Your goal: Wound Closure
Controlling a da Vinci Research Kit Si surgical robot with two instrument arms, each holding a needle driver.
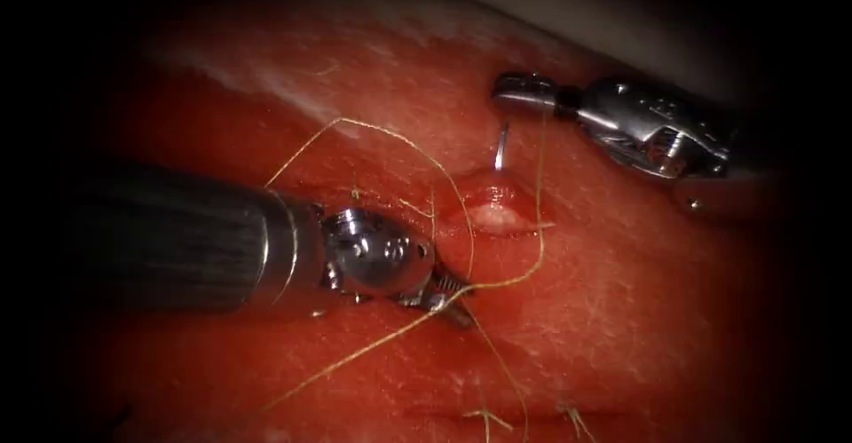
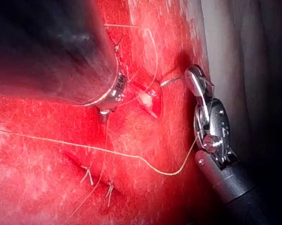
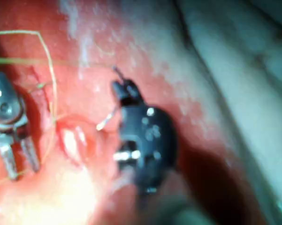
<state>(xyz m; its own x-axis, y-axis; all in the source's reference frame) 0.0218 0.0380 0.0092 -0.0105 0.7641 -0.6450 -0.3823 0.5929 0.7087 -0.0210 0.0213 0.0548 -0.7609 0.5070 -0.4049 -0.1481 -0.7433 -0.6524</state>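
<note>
On the tissue, around the cut: both tools work close to a raised, pale, glistening fold of tissue.
Tissue point(image 1: 621, 319): red, wet pork belly with a paler streak toward the far edge; the raised fold point(image 1: 497, 208) sits between the two tools.
Needle point(image 1: 502, 146): a short steel length stands up out of the fold, its lower end buried in the tissue; its upper end rises toward the right pincer, but whether the two touch cannot be told.
Right pincer point(image 1: 519, 92): comes in from the right, jaws pressed together just above the needle's free end; whether it has hold of the needle or the thread cannot be told.
Left pincer point(image 1: 448, 301): lies left of the fold; in the right wrist view its two jaws stand apart, holding nothing, with thread running across them.
Thread point(image 1: 539, 185): yellow; it drops from near the right pincer past the right side of the fold, curves back under it to the left pincer, then trails toward the near left; another loop arches over the left tool's wrist.
Cut ends of thread point(image 1: 486, 418): short tufts at earlier stitches near the front edge.
</note>
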